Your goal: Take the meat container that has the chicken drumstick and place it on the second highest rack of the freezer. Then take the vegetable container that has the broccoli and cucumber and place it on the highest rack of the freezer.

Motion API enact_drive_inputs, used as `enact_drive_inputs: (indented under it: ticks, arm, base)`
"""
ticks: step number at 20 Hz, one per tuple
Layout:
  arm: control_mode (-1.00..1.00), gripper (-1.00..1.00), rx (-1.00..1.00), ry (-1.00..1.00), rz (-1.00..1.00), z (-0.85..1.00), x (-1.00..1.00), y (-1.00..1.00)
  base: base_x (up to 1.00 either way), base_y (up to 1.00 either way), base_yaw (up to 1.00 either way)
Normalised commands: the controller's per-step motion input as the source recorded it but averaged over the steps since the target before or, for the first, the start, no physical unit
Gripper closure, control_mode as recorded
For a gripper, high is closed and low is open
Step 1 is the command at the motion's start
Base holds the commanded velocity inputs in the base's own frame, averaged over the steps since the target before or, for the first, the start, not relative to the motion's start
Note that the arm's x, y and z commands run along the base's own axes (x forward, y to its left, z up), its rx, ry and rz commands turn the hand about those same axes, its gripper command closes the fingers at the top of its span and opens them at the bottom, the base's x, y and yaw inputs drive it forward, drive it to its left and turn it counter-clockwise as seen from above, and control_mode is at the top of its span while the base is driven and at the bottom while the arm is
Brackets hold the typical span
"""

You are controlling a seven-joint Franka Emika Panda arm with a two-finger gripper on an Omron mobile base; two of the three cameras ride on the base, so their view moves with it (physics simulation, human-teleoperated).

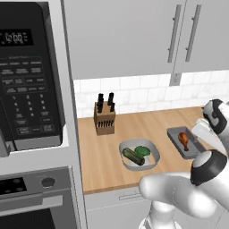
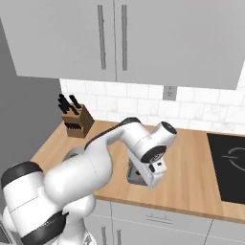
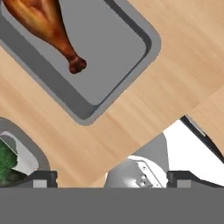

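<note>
A: Locating item one: meat container (image 3: 109, 48), shallow grey tray, flat on the wooden worktop (image 3: 144, 113); in the left base view it sits at the right of the worktop, just right of the vegetable container (image 1: 139, 154); the two are near but apart.

B: Contents?

A: Chicken drumstick (image 3: 46, 26), one piece, lying inside the tray; bone end pointing toward the tray's near rounded corner.

B: Fingers (image 3: 43, 178)?

A: Spread wide, nothing between them; tips rising at the bottom of the hand view, above the bare worktop.

B: Bearing of tray from the fingers?

A: Ahead and toward the upper left of the hand view; only its nearest corner reaches toward the gap; the long axis runs diagonally, upper left to lower right, so the tray is skewed against the line joining the tips.

B: Judgement?

A: Probably advance over the near rim and roll the wrist so the tips straddle one wall; vegetable container's edge with broccoli (image 3: 6, 162) lies close beside the left tip; keep off it.
</note>
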Motion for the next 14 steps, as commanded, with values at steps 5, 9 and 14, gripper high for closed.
enact_drive_inputs:
  ticks: [5, 9, 14]
  arm:
    - [-1.0, -1.0, 0.0, 0.06, -0.29, -0.49, -0.05, -0.46]
    - [-1.0, -1.0, 0.0, 0.16, -0.3, -0.31, 0.36, -0.17]
    - [-1.0, -1.0, 0.0, 0.02, -0.12, -0.26, 0.3, 0.0]
  base:
    - [0.0, 0.0, 0.0]
    - [0.0, 0.0, 0.0]
    - [0.0, 0.0, 0.0]
